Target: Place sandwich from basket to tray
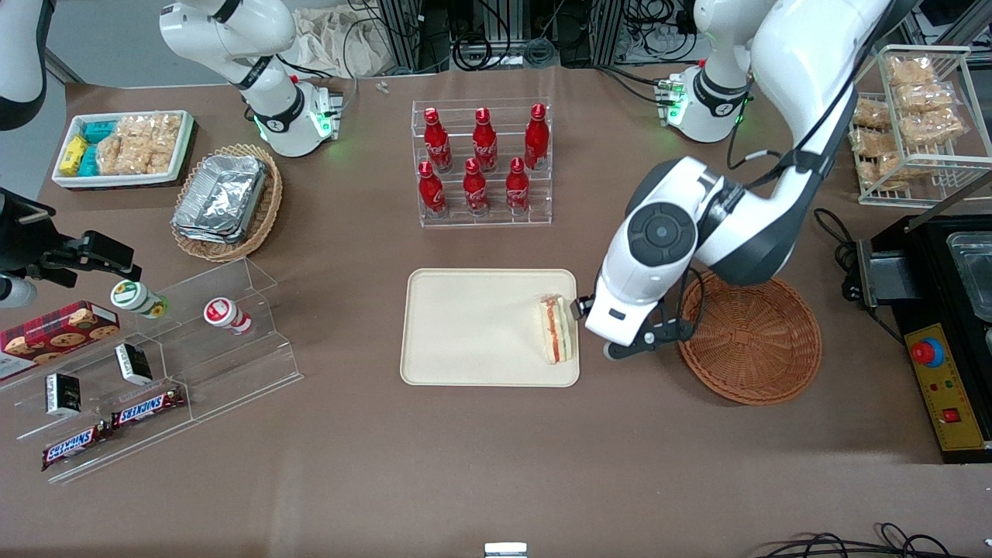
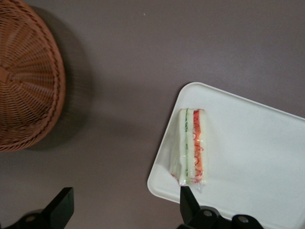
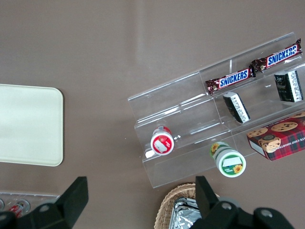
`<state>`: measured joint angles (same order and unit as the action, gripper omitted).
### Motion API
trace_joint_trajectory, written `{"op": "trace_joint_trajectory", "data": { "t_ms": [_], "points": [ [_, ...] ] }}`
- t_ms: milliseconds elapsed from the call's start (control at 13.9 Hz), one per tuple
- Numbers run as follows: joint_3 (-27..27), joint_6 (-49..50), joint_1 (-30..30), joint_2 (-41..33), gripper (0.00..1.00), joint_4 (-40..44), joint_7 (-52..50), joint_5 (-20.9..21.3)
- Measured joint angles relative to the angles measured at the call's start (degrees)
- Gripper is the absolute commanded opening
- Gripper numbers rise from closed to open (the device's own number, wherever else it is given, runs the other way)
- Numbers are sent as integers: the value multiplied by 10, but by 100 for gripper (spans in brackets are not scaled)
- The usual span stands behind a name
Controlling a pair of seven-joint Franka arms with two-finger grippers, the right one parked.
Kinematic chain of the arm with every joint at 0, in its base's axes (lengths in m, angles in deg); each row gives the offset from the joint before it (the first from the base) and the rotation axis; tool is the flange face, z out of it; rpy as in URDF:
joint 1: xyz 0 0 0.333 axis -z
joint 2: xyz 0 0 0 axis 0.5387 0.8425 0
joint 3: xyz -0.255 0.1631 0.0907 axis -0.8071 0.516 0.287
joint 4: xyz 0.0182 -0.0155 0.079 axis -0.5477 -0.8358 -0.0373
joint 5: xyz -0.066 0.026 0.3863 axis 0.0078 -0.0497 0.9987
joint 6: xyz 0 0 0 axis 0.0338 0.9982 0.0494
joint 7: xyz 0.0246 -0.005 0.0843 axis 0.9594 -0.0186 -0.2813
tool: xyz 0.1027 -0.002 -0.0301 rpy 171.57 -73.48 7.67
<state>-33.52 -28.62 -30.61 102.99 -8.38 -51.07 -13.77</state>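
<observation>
The sandwich (image 1: pixel 558 329) (image 2: pixel 193 145) lies wrapped in clear film on the cream tray (image 1: pixel 465 325) (image 2: pixel 257 143), at the tray's edge toward the working arm. The round reddish-brown basket (image 1: pixel 756 341) (image 2: pixel 24 81) sits beside the tray with nothing in it, partly covered by the arm in the front view. My gripper (image 1: pixel 593 332) (image 2: pixel 125 195) hovers over the bare table between tray and basket. It is open with nothing between its fingers, and both fingertips are well above the sandwich's height.
A clear rack of red bottles (image 1: pixel 482 163) stands farther from the front camera than the tray. Toward the parked arm's end are an acrylic snack shelf (image 1: pixel 155 356), an oval basket of foil containers (image 1: pixel 225 201) and a white bin (image 1: pixel 124 147). A black appliance (image 1: pixel 945 310) and a wire rack (image 1: pixel 914 124) flank the round basket.
</observation>
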Motion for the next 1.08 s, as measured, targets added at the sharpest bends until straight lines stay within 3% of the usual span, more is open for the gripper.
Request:
{"op": "trace_joint_trajectory", "data": {
  "t_ms": [216, 505, 866, 1082],
  "points": [
    [11, 33, -1, -29, 100, -1, 0, -4],
    [71, 66, -2, -77, 100, -1, 90, -69],
    [112, 78, -2, -105, 100, -27, 154, -90],
    [188, 78, 0, -157, 100, -77, 274, -145]
  ]
}}
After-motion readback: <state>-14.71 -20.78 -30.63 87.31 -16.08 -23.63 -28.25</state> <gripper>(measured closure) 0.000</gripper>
